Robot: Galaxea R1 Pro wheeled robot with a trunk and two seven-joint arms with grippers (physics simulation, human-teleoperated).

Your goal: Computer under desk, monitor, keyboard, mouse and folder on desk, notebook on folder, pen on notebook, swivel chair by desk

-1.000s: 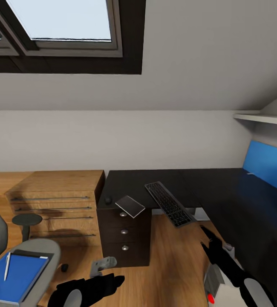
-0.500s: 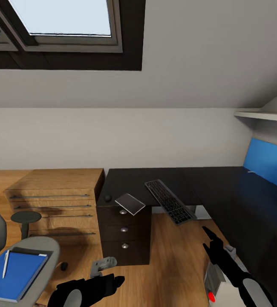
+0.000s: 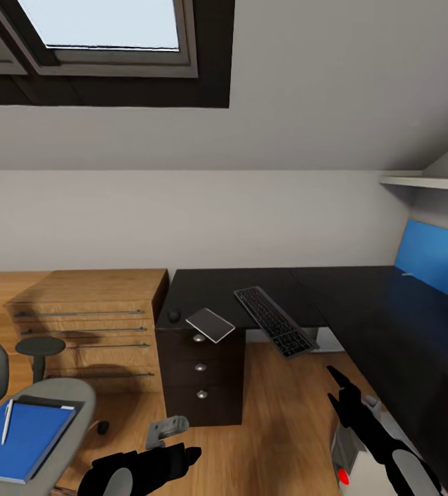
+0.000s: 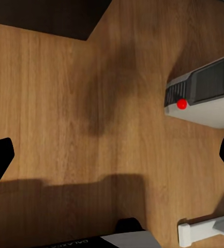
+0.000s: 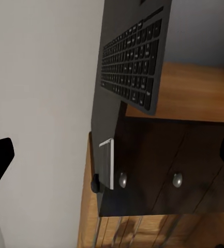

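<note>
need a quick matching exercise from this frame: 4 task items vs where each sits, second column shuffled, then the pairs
Things:
1. keyboard
2. notebook
3. pen
4. mouse

Places:
A. lying on the blue folder on the swivel chair seat
B. on the desk top, its near end jutting past the front edge
C. on the desk's left end, just left of the notebook
D. above the drawer unit, one corner overhanging the desk edge

Pairs: 1-B, 2-D, 3-A, 4-C
</note>
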